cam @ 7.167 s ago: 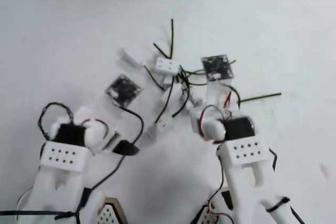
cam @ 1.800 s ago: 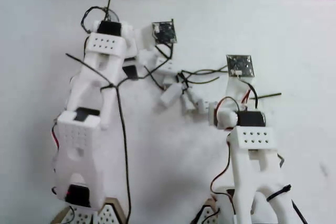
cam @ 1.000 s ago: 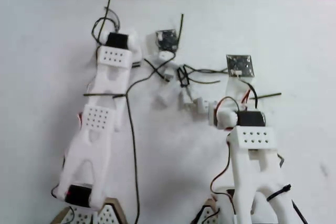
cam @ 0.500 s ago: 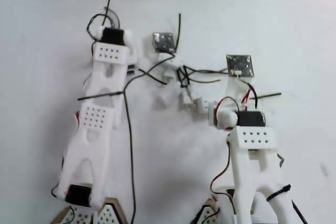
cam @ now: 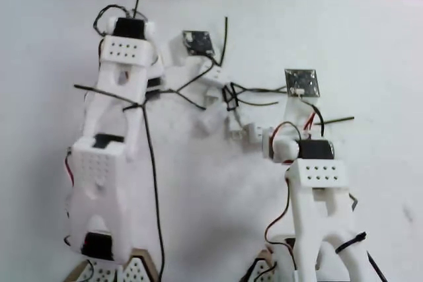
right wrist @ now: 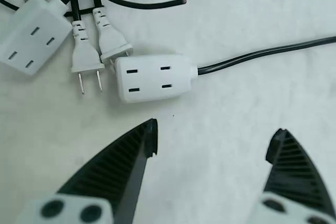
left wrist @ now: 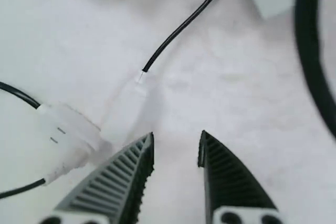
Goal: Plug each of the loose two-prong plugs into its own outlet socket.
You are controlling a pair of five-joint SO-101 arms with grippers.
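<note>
Looking down from the high view, the tangle of black cords [cam: 229, 94] on the white tabletop [cam: 370, 37] is our marker. The left arm [cam: 122, 77] is stretched out on the tangle's left. The right arm [cam: 316, 176] sits to its near right, wrist close in. A white plastic block [cam: 211, 121] lies just beside the tangle's near edge.

Over to the left wrist view: the left claw [left wrist: 176, 140] has its ribbed grey fingers a little apart with nothing between them. Just off the tips lies a white moulded plug [left wrist: 126, 113], flat on the table, with its thin black cord [left wrist: 184, 24] leading off. How it lies to the tangle, I can't tell.

Right wrist view now: the right claw [right wrist: 215, 135] is spread wide and empty. Between it and the tangle lies a white oblong outlet block [right wrist: 155, 77], four slots facing up. Beside that block, on the tangle's side, is a white two-prong plug [right wrist: 86, 59] with bare prongs. A second white plug [right wrist: 113, 44] touches the block's end; whether it's seated, I can't tell.
</note>
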